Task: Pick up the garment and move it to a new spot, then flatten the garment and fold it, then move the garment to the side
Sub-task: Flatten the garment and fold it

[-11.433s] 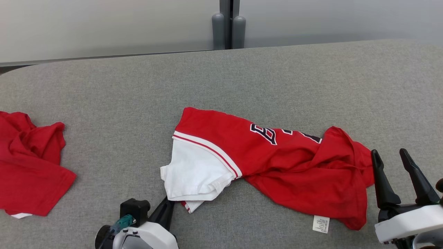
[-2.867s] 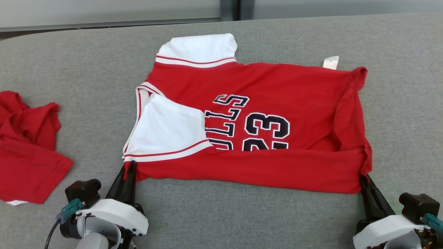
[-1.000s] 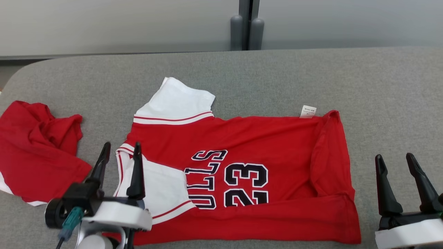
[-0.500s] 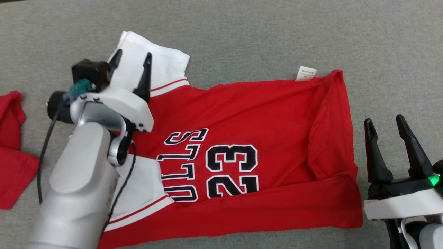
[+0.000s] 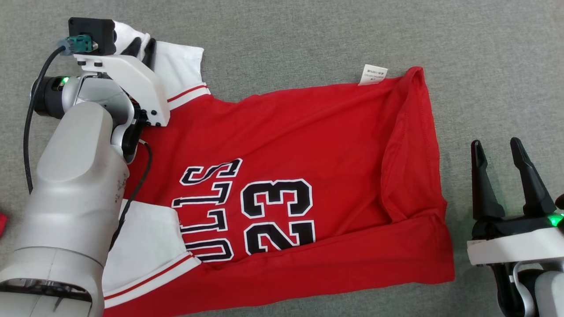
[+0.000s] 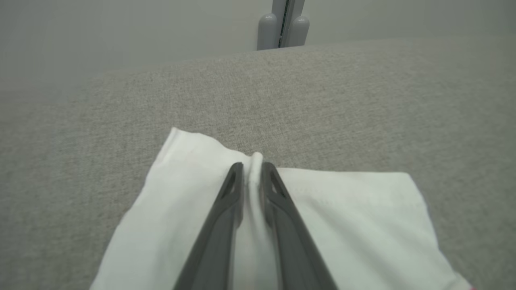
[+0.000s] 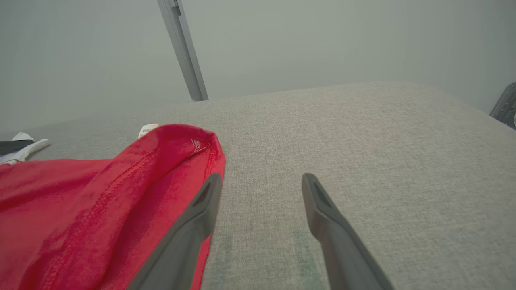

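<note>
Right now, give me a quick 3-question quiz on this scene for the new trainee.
1. True or false: the left claw is pinching a fold of the white sleeve of the jersey.
2. The right claw is: A) shut on the jersey; B) open, holding nothing; C) shut on the white sleeve.
3. Fill in: the number printed on the jersey is ___.

Key: 1 true; 2 B; 3 23.
</note>
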